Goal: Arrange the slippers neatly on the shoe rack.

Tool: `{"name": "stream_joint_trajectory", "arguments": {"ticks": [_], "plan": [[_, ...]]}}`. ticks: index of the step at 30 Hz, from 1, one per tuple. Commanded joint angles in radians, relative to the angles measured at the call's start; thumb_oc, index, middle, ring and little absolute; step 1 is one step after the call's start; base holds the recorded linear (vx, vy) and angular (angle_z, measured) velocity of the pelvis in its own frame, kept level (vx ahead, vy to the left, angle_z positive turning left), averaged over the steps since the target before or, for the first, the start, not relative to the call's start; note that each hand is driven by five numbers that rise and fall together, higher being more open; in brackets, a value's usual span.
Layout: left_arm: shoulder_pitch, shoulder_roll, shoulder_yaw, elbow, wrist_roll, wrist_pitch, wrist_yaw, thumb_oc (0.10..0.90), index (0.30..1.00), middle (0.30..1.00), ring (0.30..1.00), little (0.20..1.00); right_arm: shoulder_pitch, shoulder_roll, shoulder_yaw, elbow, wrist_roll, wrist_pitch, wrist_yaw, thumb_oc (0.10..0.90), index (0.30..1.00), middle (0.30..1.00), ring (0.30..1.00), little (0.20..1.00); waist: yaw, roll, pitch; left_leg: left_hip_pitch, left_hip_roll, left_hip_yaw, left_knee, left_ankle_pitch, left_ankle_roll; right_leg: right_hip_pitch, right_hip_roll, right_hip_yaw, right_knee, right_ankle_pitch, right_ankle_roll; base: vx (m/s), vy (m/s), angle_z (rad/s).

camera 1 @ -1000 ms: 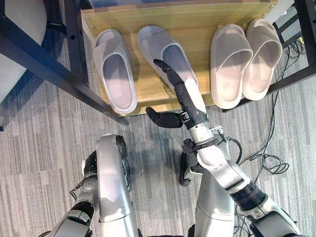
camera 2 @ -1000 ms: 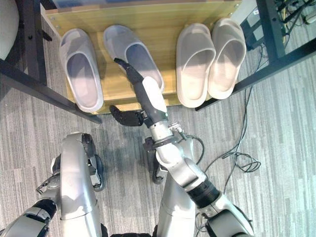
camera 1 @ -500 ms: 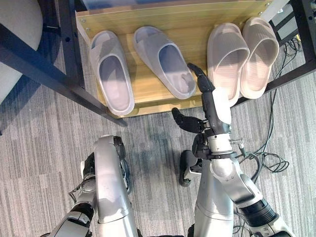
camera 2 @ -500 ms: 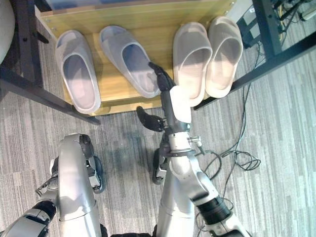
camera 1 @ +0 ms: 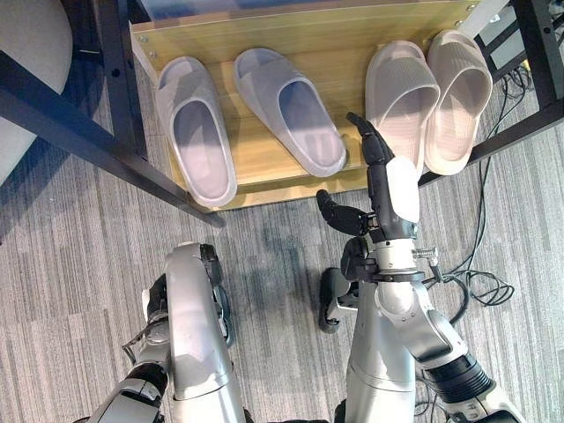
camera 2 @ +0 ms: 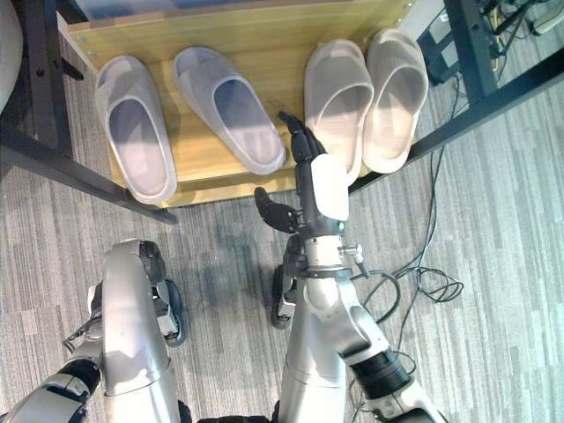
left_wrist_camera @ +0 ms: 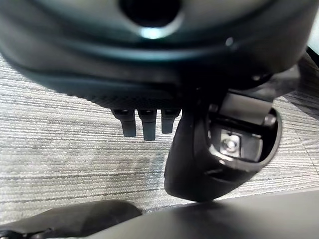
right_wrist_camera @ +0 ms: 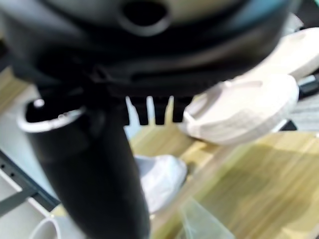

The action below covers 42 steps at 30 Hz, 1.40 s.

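Two grey slippers lie on the wooden shoe rack point(camera 1: 264, 35): one straight point(camera 1: 196, 132) at the left, the other point(camera 1: 291, 110) tilted, with its heel toward the right. A beige pair point(camera 1: 401, 92) point(camera 1: 458, 88) lies side by side at the right. My right hand point(camera 1: 394, 189) is open, its fingers straight, over the rack's front edge between the tilted grey slipper and the beige pair, holding nothing. In the right wrist view a beige slipper point(right_wrist_camera: 244, 107) shows past the fingers. My left hand point(left_wrist_camera: 143, 124) hangs open, low over the carpet.
Black frame bars cross at the left point(camera 1: 88, 132) and at the right point(camera 1: 529, 123) of the rack. Grey carpet point(camera 1: 70, 264) lies in front of it. Bare shelf wood shows between the two pairs.
My right hand has swung right, off the tilted grey slipper, into the gap beside the beige pair. That slipper stays tilted. The camera has shifted a little.
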Motion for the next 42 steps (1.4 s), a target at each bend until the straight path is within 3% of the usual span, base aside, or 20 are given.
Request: {"name": "stream_joint_trajectory", "arguments": {"ticks": [1,11,22,42], "plan": [[0.002,-0.204,-0.137,0.017,0.072,-0.001,-0.053,0.8,0.9,0.9,0.9,0.9,-0.039,0.029,0.034,-0.075,0.005,-0.024,-0.025,0.8,0.9,0.9,0.9,0.9,0.002,0.009,-0.025,-0.005,-0.073,-0.039,-0.046,-0.019,0.068,0.04,-0.017,0.033,0.005,-0.141,-0.059,0.0,0.0,0.0],[0.011,-0.189,-0.135,0.0,0.057,0.005,-0.053,0.8,0.9,0.9,0.9,0.9,-0.028,0.051,0.063,-0.029,0.06,-0.012,0.008,0.8,0.9,0.9,0.9,0.9,0.003,0.016,-0.025,-0.005,-0.074,-0.042,-0.036,-0.017,0.067,0.04,-0.018,0.029,0.014,-0.142,-0.059,0.0,0.0,0.0],[0.021,-0.164,-0.142,-0.034,0.055,0.023,-0.068,0.8,0.9,0.9,0.9,0.9,-0.087,0.065,0.164,-0.041,0.207,-0.054,0.12,0.8,0.9,0.9,0.9,0.9,0.015,0.01,-0.025,-0.005,-0.074,-0.037,-0.055,-0.005,0.061,0.04,-0.019,0.032,0.009,-0.134,-0.065,0.0,0.0,0.0],[0.045,-0.14,-0.132,-0.067,0.051,0.031,-0.081,0.8,0.9,0.9,0.9,0.9,-0.137,0.06,0.231,-0.094,0.352,-0.101,0.205,0.8,0.9,0.9,0.9,0.9,0.031,0.018,-0.025,-0.005,-0.074,-0.045,-0.049,-0.006,0.059,0.04,-0.019,0.026,0.01,-0.13,-0.062,0.0,0.0,0.0]]}}
